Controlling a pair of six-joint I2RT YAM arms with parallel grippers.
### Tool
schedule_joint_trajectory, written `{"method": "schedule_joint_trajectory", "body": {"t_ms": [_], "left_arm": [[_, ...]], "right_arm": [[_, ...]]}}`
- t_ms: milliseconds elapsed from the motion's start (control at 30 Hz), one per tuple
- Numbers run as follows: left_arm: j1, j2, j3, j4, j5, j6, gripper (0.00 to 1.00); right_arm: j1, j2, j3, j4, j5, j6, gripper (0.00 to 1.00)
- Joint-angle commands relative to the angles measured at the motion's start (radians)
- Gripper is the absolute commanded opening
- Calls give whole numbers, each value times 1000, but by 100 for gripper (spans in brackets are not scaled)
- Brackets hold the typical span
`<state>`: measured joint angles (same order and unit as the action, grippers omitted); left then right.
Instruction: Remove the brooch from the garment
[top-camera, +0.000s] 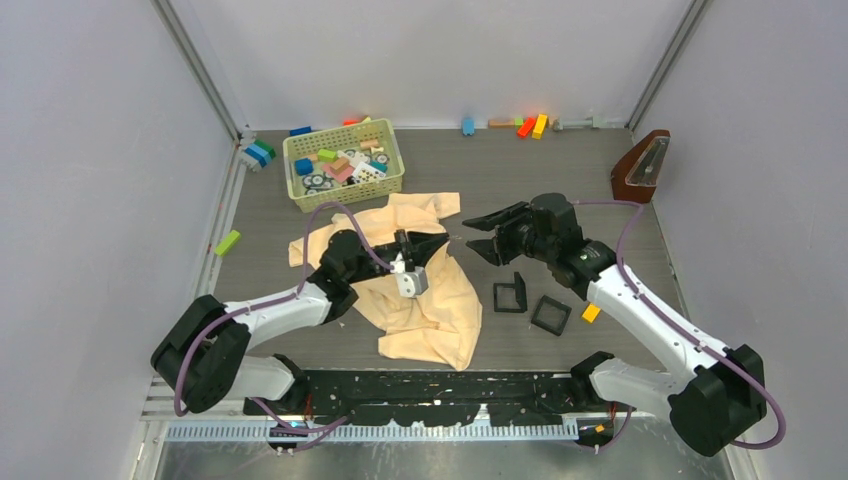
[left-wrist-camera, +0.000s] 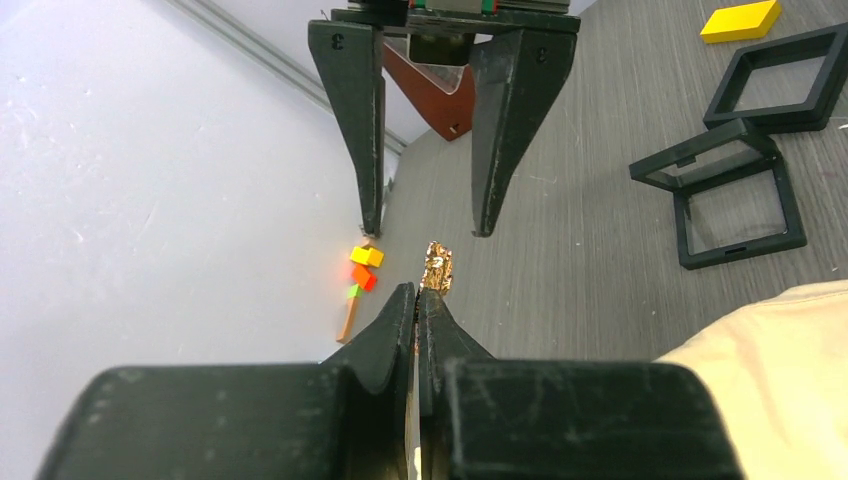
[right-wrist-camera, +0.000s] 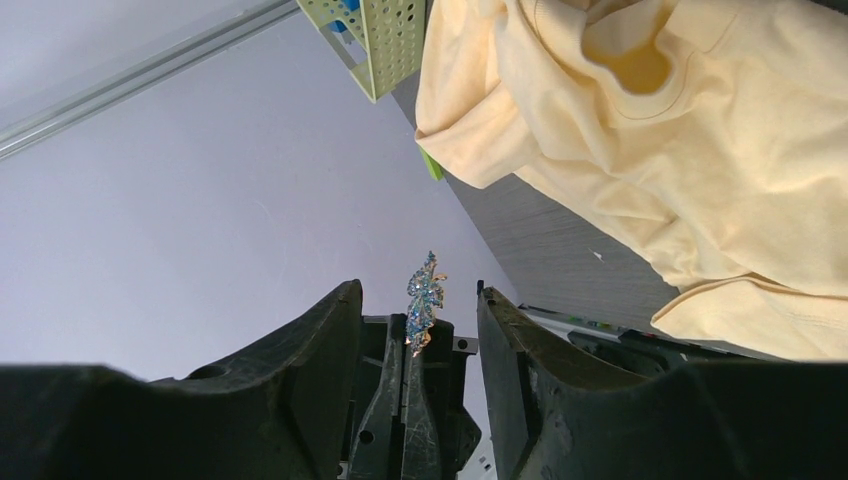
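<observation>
Left wrist view: left pincer (left-wrist-camera: 418, 297) pinches the brooch (left-wrist-camera: 438, 268) at its tips.
Right pincer (left-wrist-camera: 428, 230): jaws apart, empty, tips just short of the brooch.
Brooch place: above the table (top-camera: 560, 180) middle, off the garment (top-camera: 440, 320).

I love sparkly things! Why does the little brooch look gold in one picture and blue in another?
Left wrist view: the tiny glittery metal brooch shows a coppery side, probably its back; right wrist view: its front glints pale blue; top view: too small to tell.

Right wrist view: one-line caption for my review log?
Left gripper, shut on the brooch, holds it just short of the fingertips of the open right gripper, clear of the garment.
</observation>
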<state>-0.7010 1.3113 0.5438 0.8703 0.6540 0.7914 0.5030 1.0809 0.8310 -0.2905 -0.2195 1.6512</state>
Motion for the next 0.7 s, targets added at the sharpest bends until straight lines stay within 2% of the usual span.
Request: {"method": "schedule_joint_trajectory", "body": {"t_ms": [0,167,300,367,400,433,467,533,667], "left_arm": [[-12,9,47,36,-8,34,0],[-17,19,51,36,-1,39,0],[-20,25,51,36,1,44,0],[-23,27,51,36,2,45,0],[-24,30,51,35,2,41,0],[-26,32,51,36,-3,30,2],[-28,32,51,36,-10,9,7],[-33,23,48,35,-18,-42,19],[-51,-20,26,35,-18,-141,36]], "right_arm": [[15,22,-12,71,-28,6,51],[26,42,-12,105,-28,11,47],[37,63,-18,146,-36,31,36],[41,69,-25,170,-34,39,28],[42,69,-32,179,-32,40,15],[43,64,-37,200,-28,40,9],[42,59,-53,211,-8,42,3],[42,39,-70,230,36,33,1],[41,13,-76,223,115,-48,0]]}}
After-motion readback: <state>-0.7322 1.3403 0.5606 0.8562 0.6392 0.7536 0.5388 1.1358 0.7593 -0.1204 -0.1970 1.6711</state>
